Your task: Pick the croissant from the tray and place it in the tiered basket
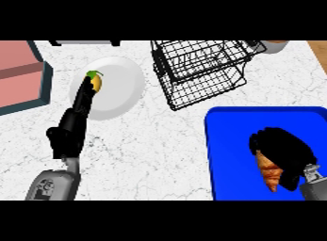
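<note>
Right robot hand [282,149] curled round croissant [269,173], low over blue tray [225,141]. Wire tiered basket [197,70] beyond tray. Left robot hand [84,96] fingers straight, reaching onto white plate [120,89].

The tray [228,155] lies on the tabletop [159,150] at the near right, with the croissant [269,172] on it near its middle — the right hand [281,150] sits over the croissant's far end. Behind the tray stands the basket [200,70]. Left of the basket lies a plate [120,89] carrying a fruit [95,81] at its left edge — the left hand [72,127] stretches up to it from the near left.
</note>
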Tool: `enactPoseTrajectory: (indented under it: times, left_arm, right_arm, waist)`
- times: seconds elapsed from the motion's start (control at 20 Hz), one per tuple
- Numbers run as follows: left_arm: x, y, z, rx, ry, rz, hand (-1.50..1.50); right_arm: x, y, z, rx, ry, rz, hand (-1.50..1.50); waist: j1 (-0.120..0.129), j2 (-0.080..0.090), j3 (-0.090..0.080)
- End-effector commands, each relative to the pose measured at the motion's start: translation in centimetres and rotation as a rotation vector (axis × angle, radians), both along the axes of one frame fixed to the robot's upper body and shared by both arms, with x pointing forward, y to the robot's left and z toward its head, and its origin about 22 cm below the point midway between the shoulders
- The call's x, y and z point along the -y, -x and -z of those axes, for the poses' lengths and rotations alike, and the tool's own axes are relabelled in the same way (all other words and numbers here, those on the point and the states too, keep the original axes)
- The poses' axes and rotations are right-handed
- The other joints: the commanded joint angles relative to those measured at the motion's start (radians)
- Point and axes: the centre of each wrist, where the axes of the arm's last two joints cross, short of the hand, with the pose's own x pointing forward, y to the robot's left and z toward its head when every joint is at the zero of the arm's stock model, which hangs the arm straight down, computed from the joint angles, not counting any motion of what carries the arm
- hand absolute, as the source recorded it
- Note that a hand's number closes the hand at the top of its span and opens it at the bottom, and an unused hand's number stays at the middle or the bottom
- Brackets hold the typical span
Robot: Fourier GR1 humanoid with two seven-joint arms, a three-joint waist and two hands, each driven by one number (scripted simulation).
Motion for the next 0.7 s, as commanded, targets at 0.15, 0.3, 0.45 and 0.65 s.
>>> enactPoseTrajectory:
  times: [0.15,0.3,0.45,0.65]
  left_arm:
    - [1.2,1.0,0.1,-0.008,-0.005,0.006,0.00]
    - [-0.1,0.8,0.4,0.000,-0.003,0.037,0.00]
    - [1.4,1.4,1.1,-0.015,0.001,0.016,0.00]
    - [0.8,-0.4,0.3,-0.003,-0.002,0.012,0.00]
  right_arm:
    - [-13.5,1.2,0.7,0.071,0.020,0.123,1.50]
    - [-18.3,2.2,-0.5,0.077,0.021,0.211,1.50]
    - [-20.4,2.6,-0.5,0.113,0.028,0.271,1.50]
    - [-21.6,0.8,-3.3,0.209,-0.059,0.331,1.50]
  waist:
    - [0.011,0.002,0.003]
    - [0.019,0.004,0.002]
    - [0.015,0.005,0.004]
    - [0.008,0.006,0.004]
